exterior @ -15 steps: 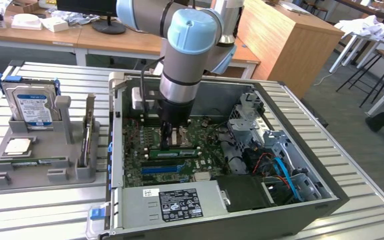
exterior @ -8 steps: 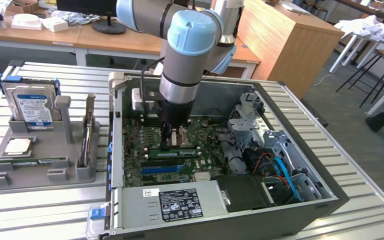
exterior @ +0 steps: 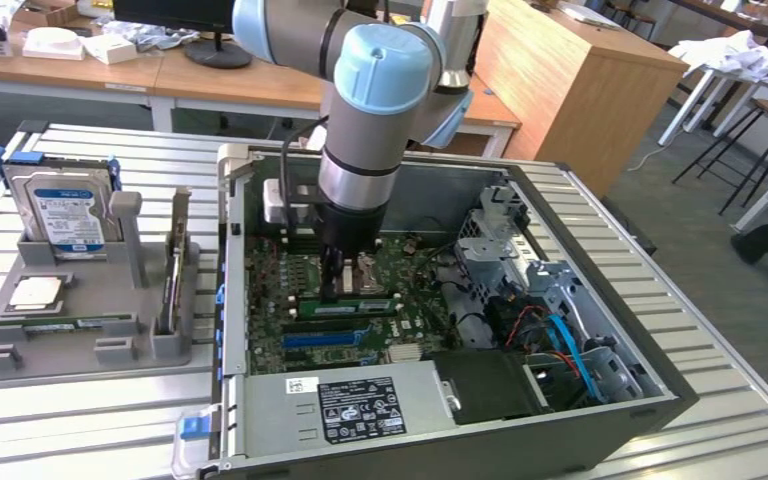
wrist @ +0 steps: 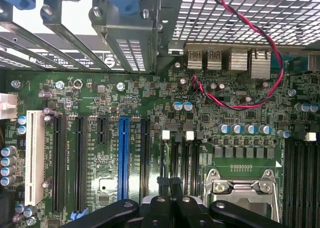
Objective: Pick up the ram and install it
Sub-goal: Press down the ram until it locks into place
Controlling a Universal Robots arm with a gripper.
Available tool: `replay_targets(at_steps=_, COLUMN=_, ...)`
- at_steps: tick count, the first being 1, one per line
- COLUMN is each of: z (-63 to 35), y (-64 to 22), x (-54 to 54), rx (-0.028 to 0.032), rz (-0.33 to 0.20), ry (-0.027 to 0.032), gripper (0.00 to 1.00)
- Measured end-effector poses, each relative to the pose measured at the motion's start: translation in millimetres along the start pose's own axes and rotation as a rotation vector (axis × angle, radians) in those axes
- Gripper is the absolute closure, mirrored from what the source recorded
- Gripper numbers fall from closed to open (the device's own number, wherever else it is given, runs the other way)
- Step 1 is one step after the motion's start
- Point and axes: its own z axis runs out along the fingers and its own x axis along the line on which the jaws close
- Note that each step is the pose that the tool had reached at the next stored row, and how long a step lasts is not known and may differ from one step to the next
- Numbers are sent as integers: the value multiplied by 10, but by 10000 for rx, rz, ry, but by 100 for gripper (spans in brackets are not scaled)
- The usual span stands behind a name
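**Exterior view:** The arm reaches straight down into an open computer case [exterior: 651, 392] lying on its side on a slatted metal desk [exterior: 91, 425]. The gripper [exterior: 344, 285] hangs over the middle of the motherboard, jaws closed. The ram [exterior: 347, 304], a green stick, lies along the board directly below the fingertips; the jaws do not pinch it but only hover over it. There is open room inside the case towards the exterior view's left wall. The silver drive cage [exterior: 507, 240] and blue cables crowd the exterior view's right side, and the labelled power supply [exterior: 357, 405] fills the near edge. Beside the case, on the exterior view's left, a grey tray [exterior: 77, 355] sits on the desk. It holds a blue-labelled hard drive [exterior: 67, 210] standing upright at the back, a square processor chip [exterior: 35, 292] lying flat, and a thin green strip [exterior: 64, 322] in the front groove.

**Wrist view:** The closed gripper [wrist: 170, 180] points down at the board, its black fingers [wrist: 161, 184] pressed together above narrow black slots with white end clips. A blue expansion slot [wrist: 123, 158] runs just beside them, and the metal-framed processor socket [wrist: 245, 188] is near on the other side. Red and black wires [wrist: 250, 33] loop across the perforated case wall beyond.
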Motion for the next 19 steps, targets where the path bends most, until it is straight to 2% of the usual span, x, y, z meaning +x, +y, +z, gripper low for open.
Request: replay_targets(at_steps=19, z=27, y=0, x=0, rx=2, rz=1, ry=-3, gripper=90)
